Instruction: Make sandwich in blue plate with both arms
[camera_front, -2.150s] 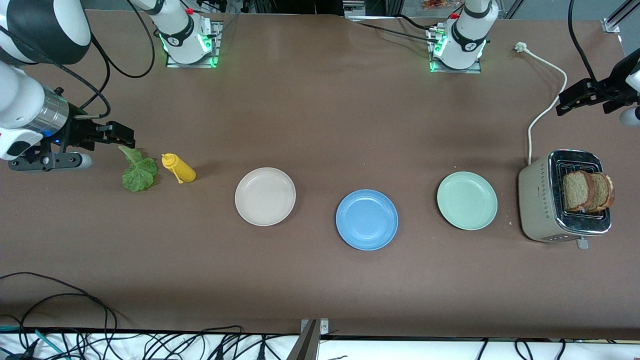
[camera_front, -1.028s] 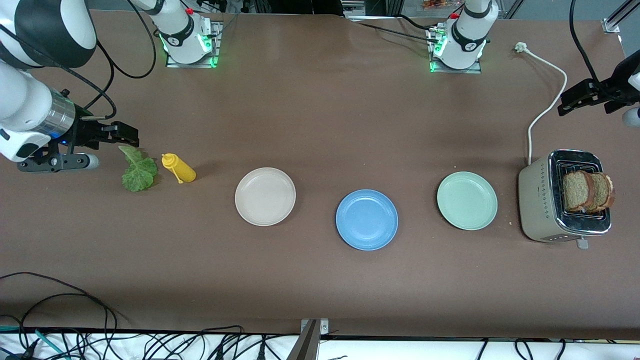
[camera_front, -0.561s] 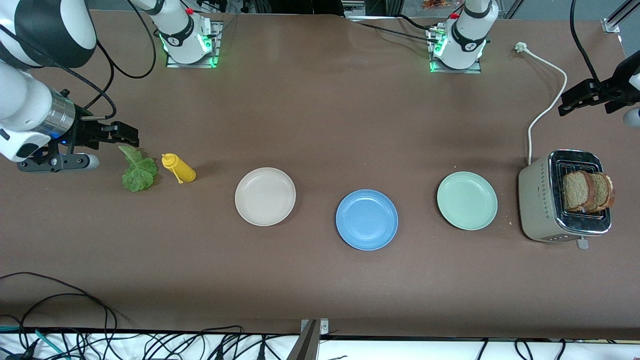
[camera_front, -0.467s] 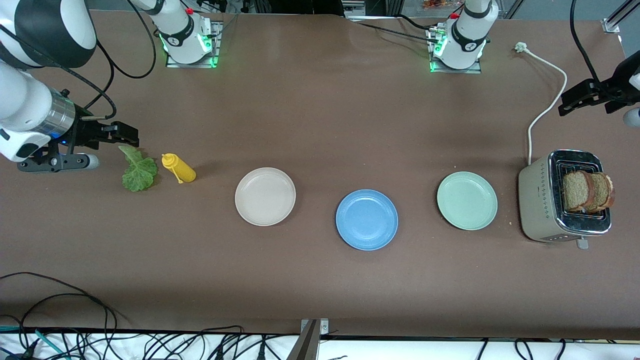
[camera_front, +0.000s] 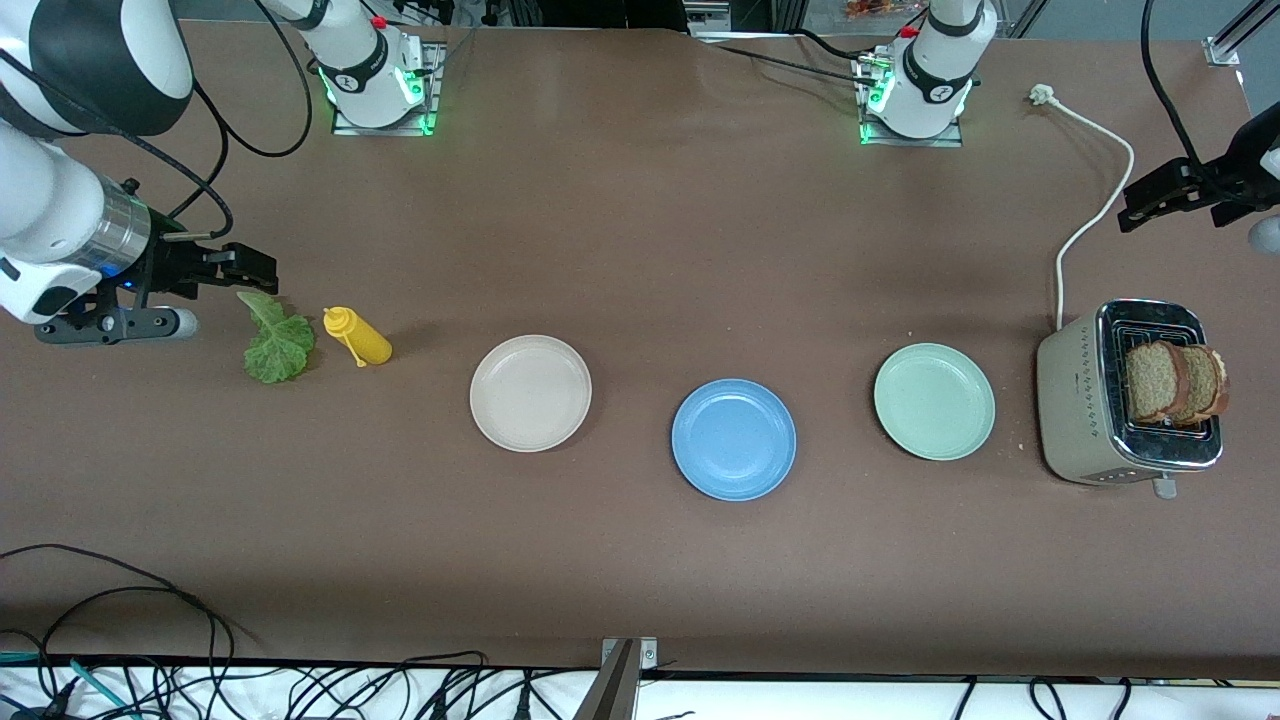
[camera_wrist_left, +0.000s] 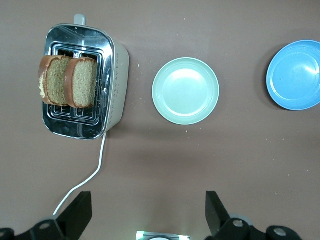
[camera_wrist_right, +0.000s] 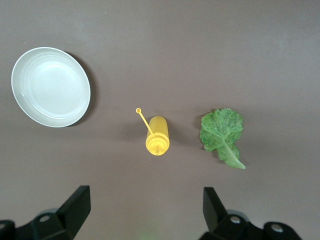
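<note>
The blue plate (camera_front: 733, 439) lies empty near the table's middle; it also shows in the left wrist view (camera_wrist_left: 295, 75). Two brown bread slices (camera_front: 1176, 381) stand in the toaster (camera_front: 1128, 394) at the left arm's end; they show in the left wrist view too (camera_wrist_left: 68, 81). The green lettuce leaf (camera_front: 277, 339) lies flat at the right arm's end, also in the right wrist view (camera_wrist_right: 223, 133). My right gripper (camera_front: 245, 267) is open and empty, up in the air beside the leaf. My left gripper (camera_front: 1150, 195) is open and empty, over the bare table beside the toaster's white cord.
A yellow squeeze bottle (camera_front: 357, 337) lies beside the leaf. A beige plate (camera_front: 530, 393) and a pale green plate (camera_front: 934, 401) flank the blue plate. The toaster's white cord (camera_front: 1090, 200) runs toward the left arm's base. Cables hang along the table's near edge.
The right gripper shifted a little toward the lettuce leaf two seconds ago and has stayed still since. The left gripper has drifted slightly; nothing else has moved.
</note>
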